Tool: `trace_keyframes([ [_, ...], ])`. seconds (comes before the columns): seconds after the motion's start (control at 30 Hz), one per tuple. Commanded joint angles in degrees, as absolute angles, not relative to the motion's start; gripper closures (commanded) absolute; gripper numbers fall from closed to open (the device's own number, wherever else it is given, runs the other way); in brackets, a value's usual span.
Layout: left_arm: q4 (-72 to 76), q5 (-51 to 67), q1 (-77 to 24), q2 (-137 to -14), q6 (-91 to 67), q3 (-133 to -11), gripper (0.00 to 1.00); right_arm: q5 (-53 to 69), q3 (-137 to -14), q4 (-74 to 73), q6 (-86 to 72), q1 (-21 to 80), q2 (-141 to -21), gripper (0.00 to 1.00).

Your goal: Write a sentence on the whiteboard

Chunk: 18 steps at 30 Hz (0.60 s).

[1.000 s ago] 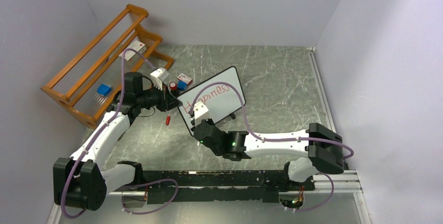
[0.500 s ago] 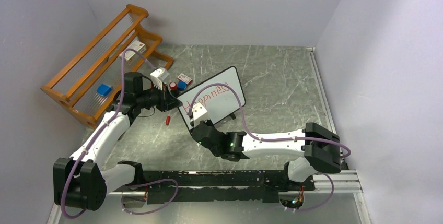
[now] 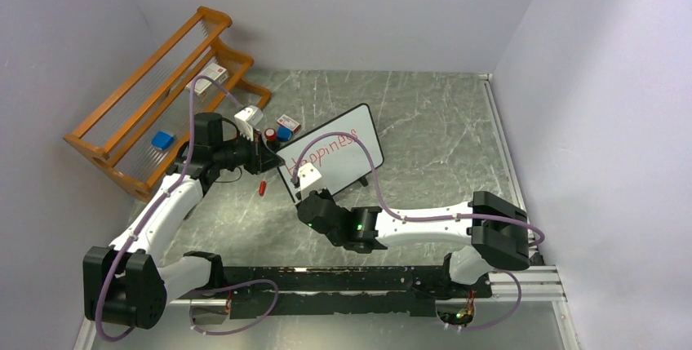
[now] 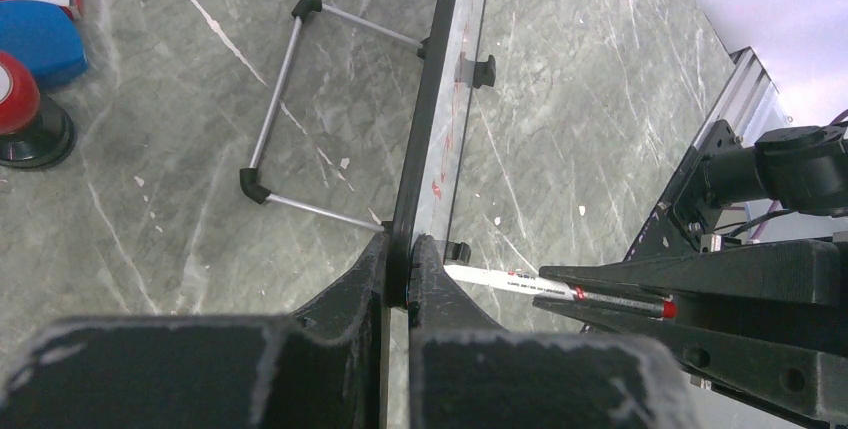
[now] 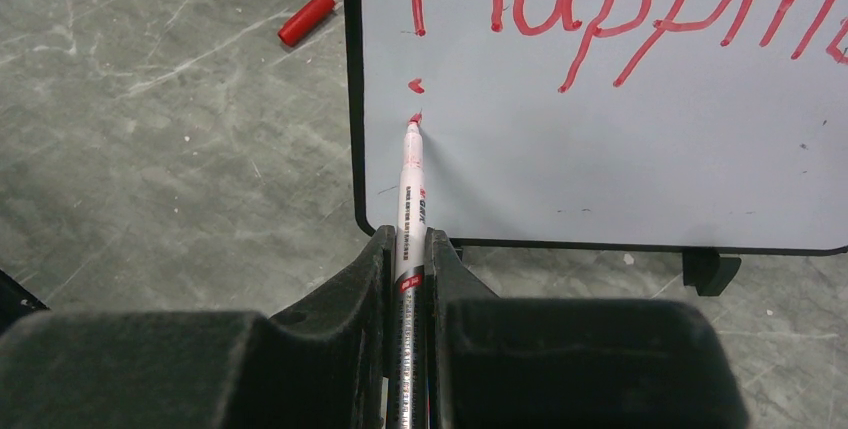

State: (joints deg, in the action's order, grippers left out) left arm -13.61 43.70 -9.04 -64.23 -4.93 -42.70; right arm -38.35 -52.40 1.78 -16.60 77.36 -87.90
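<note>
Board standing mid-desk, held at its left edge, marker tip on its face.
Rack (image 3: 147, 97) at 10 o'clock on the desk (image 3: 432, 121). Left gripper (image 4: 400, 269) clamped on the left frame edge of the board (image 3: 351, 164), one finger on each side; the board stands on its feet and shows edge-on in the left wrist view. Red cap (image 3: 262, 188) lies on the desk at 6 o'clock of the left gripper, just off the board's near-left corner. Sentence (image 5: 600, 9): one slanted red line, reading "Happiness" in the top view; below the H, a small red dot and a short mark. Marker (image 5: 410, 199) tip touches that mark, at 6 o'clock of the H. Right gripper (image 5: 408, 244) closed tight on the marker barrel, at 7 o'clock of the board.
</note>
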Motion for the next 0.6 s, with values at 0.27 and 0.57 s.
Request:
trace_keyframes([
  [0.27, -18.4, 37.9, -8.6, -65.0, -1.8, -41.8, 0.95, -38.5, -53.1, -2.0, -19.3, 77.6, -88.9, 1.00],
  [0.57, -18.4, 38.0, -8.6, -64.9, -1.8, -41.8, 0.95, -38.9, -53.6, -1.7, -18.8, 78.0, -87.5, 1.00],
])
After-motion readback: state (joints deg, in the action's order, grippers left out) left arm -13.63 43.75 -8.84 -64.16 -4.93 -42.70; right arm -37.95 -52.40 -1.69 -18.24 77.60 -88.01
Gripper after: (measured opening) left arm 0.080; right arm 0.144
